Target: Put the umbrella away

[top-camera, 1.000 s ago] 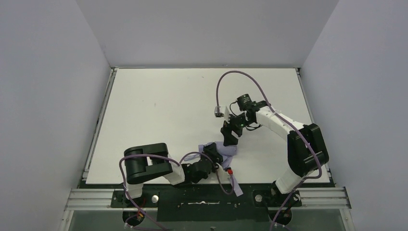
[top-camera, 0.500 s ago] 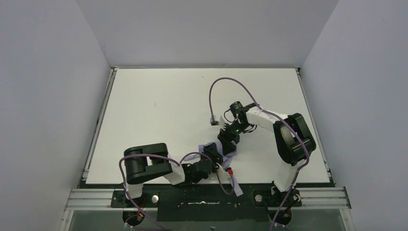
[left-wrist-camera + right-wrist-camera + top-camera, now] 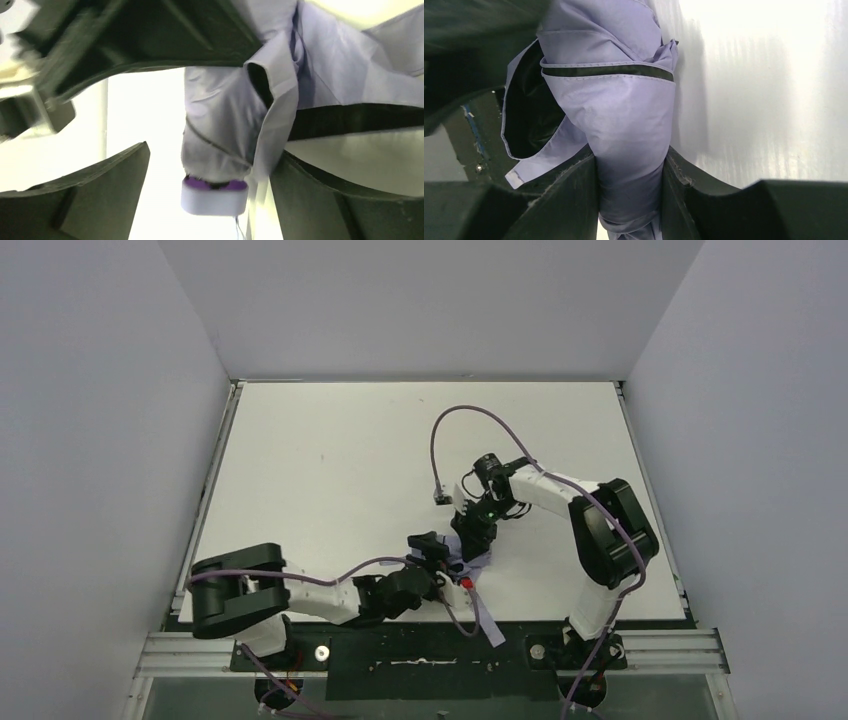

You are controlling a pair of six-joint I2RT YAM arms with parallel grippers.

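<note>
The pale lavender umbrella (image 3: pixel 474 564) lies folded near the table's front edge, between my two grippers. My right gripper (image 3: pixel 474 538) comes at it from the far side and is shut on its fabric body (image 3: pixel 624 115); both fingers press the cloth, and the cloth's black underside shows between hems just beyond them. My left gripper (image 3: pixel 432 552) is open. In the left wrist view its jaws stand wide apart around the umbrella (image 3: pixel 225 125), whose lavender handle (image 3: pixel 214 198) hangs between them, with a gap on the left side.
A lavender strip (image 3: pixel 488 622) trails from the umbrella over the table's front edge (image 3: pixel 420 622). A purple cable (image 3: pixel 440 440) loops above the right arm. Grey walls enclose the white table (image 3: pixel 330 460) on three sides.
My right gripper has moved nearer and down onto the umbrella. My left arm's elbow has swung far to the left, while its gripper stays at the umbrella, shifted slightly left and away.
</note>
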